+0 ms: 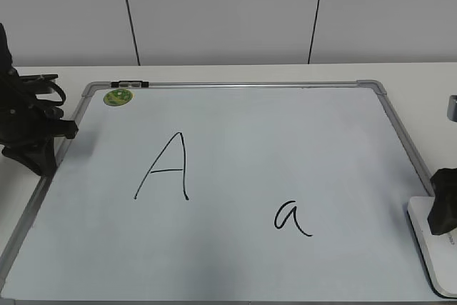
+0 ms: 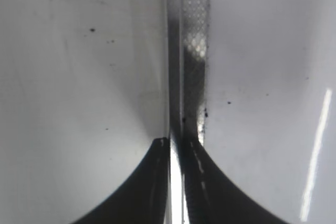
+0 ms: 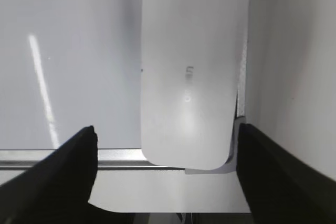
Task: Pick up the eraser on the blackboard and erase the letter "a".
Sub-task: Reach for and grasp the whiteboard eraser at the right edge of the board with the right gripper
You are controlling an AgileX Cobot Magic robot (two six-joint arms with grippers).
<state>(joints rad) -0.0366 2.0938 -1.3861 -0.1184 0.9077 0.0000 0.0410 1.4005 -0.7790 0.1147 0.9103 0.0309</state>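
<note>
White plastic fills the middle of the right wrist view: the eraser (image 3: 193,69) lies flat at the board's right-hand edge, over the grey frame at a corner piece, with the right claw (image 3: 167,174) spread wide, one dark finger on each side of it and neither touching it. From the exterior view the same claw (image 1: 444,208) hangs just above the eraser (image 1: 428,244) at the lower right of the blackboard (image 1: 235,119). By my reading the grasp is lined up but not made; the eraser has not been lifted.

Both marks are whole. The letter "a" (image 1: 291,218) sits untouched in black marker right of centre and low on the board, well apart from the eraser, and the capital "A" (image 1: 166,167) stands to its left, near a green sticker (image 1: 118,96) further up.

The left claw (image 2: 174,148) rests at the board's left frame with its fingers nearly together, pinching it, still as far as I can judge. Left to do: close on the eraser, lift it, carry it leftward to the small "a" and wipe, keeping clear of the capital; the desk (image 1: 235,73) beyond is plain white
</note>
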